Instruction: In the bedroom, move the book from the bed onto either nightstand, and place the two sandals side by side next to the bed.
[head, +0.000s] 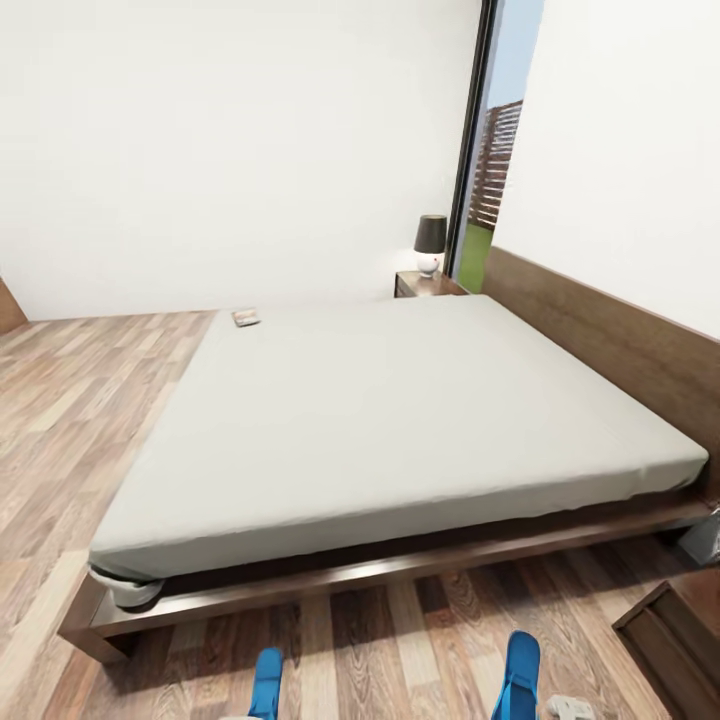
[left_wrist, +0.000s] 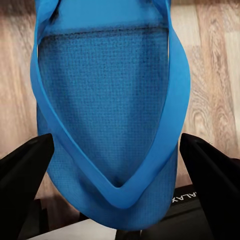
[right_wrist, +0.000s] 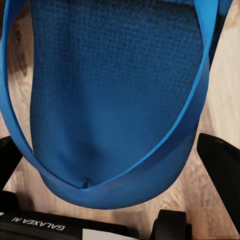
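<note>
Both sandals held at the near long side of the bed, book at the bed's far corner

From the head view, the bed (head: 400, 420) spans the wood-plank floor (head: 90, 400), with the book (head: 246, 318) lying on the mattress's far left corner and a nightstand (head: 425, 285) carrying a dark-shaded lamp (head: 431, 243) beyond it by the window. The left sandal (left_wrist: 110, 110) sits between the left tool (left_wrist: 117, 165) fingers, one dark finger (left_wrist: 25, 175) on each side, clenched on its toe end; the right sandal (right_wrist: 115, 100) sits likewise in the right tool (right_wrist: 110, 175), grasped. Both blue sandals show at the head view's lower edge, above the floor, apart from each other
</note>
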